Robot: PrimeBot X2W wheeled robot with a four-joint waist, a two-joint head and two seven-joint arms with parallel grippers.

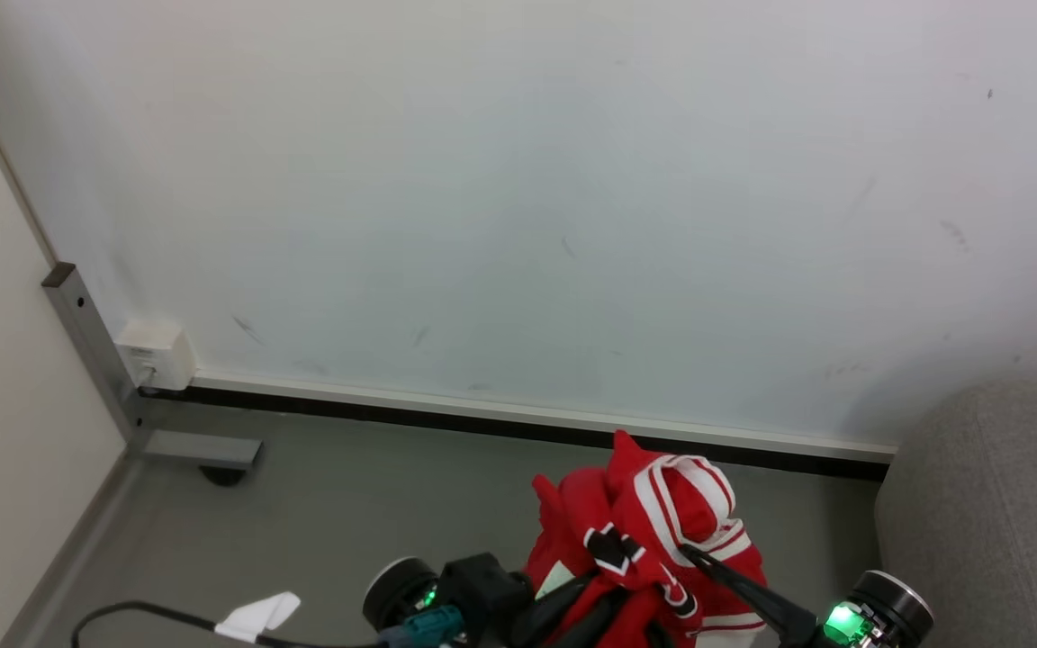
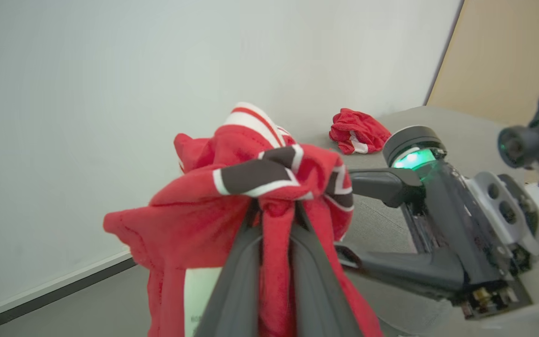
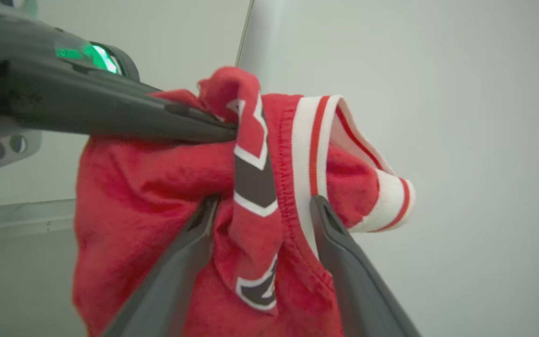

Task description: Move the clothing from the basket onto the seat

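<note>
Left gripper (image 2: 274,206): fingers closed almost together on a thin fold of the red jersey (image 1: 662,522), which is held up in the air.

Right gripper (image 3: 265,206): fingers well spread, straddling a thick wad of the same jersey beside its white-trimmed band. I cannot tell whether they press it.

Risk 1: if the left pinch alone carries the weight, that narrow fold could slide out. The jersey would then drop to the grey floor (image 1: 347,504), short of the seat (image 1: 996,513) off to the robot's right.

Risk 2: if the arms drift apart, the cloth could be pulled from one grip.

Risk 3: the loose cloth hanging below may catch on the seat's edge.

Farther off, a second red garment (image 2: 357,132) lies on the seat. A sweeping release could knock it off.
</note>
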